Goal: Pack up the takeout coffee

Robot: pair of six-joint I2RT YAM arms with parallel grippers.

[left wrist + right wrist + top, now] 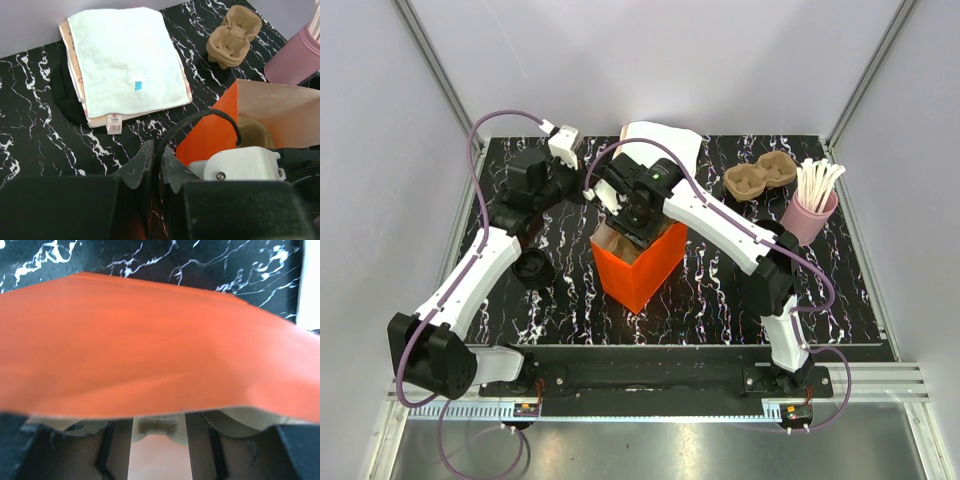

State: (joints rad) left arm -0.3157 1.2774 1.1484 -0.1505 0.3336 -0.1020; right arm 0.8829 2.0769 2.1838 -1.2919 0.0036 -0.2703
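Marbled table; takeout coffee upright, rim upward.

The left arm and right arm are clad in white shells with black joints; purple cables are looped alongside

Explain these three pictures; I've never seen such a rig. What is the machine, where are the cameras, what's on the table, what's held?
Two robot arms are bolted at the near edge of the table. One picture looks down from above; the other two come from cameras on each wrist. On it stand an orange bag, the black coffee cup outside it, a pink cup of white sticks, a cardboard cup carrier and folded towels. The left gripper is pinched on the bag's black handle. The right gripper reaches into the bag; its grip is hidden.
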